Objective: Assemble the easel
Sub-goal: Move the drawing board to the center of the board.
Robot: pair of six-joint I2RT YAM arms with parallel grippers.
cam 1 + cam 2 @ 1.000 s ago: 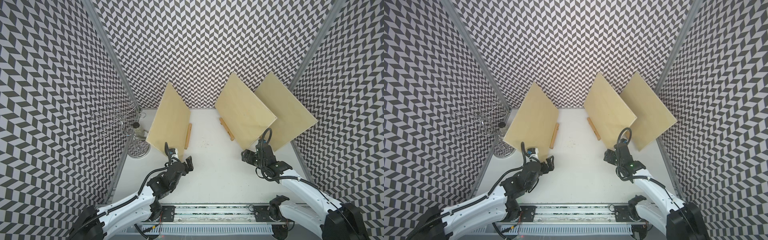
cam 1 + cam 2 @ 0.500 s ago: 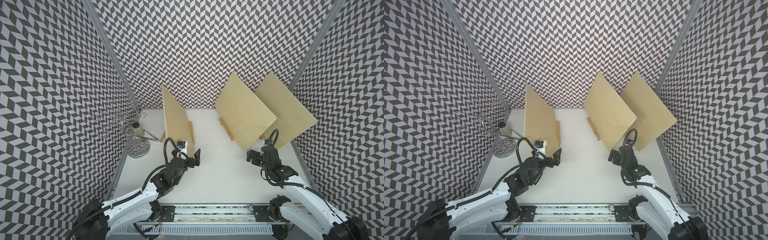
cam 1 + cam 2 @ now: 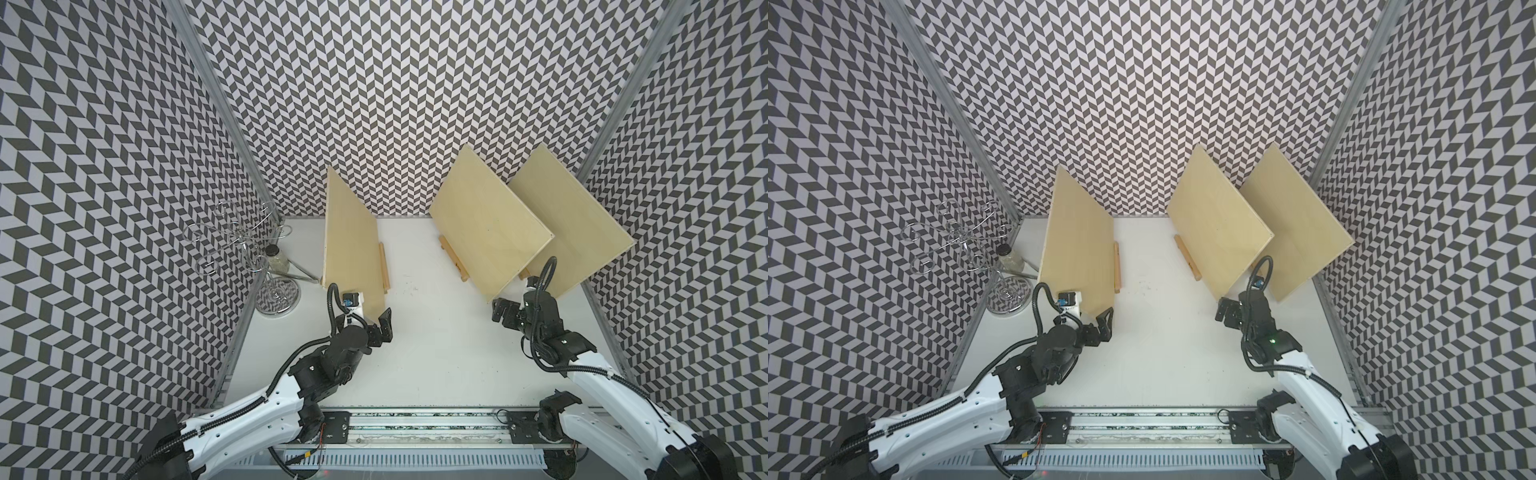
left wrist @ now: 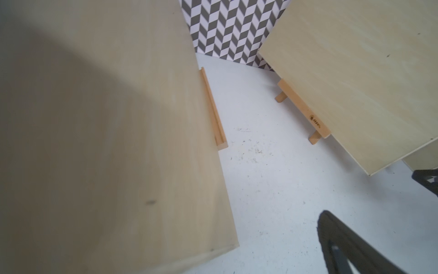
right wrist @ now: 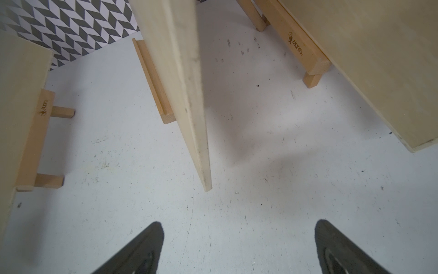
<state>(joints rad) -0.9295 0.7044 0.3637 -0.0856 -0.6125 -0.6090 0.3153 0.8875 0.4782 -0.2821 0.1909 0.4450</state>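
board (image 3: pixel 351 245) on the left leans in its ledge (image 3: pixel 384 268); both jaws wide, empty; i'd back off straight, clear of its corner.

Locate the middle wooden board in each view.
Top view: middle board, right of centre.
Top view: middle board, right of centre.
Left wrist: middle board, with the logo on its ledge.
Right wrist: middle board edge-on, ahead of the right gripper.
Shared landmark: the ledge under its lower edge, in all four.
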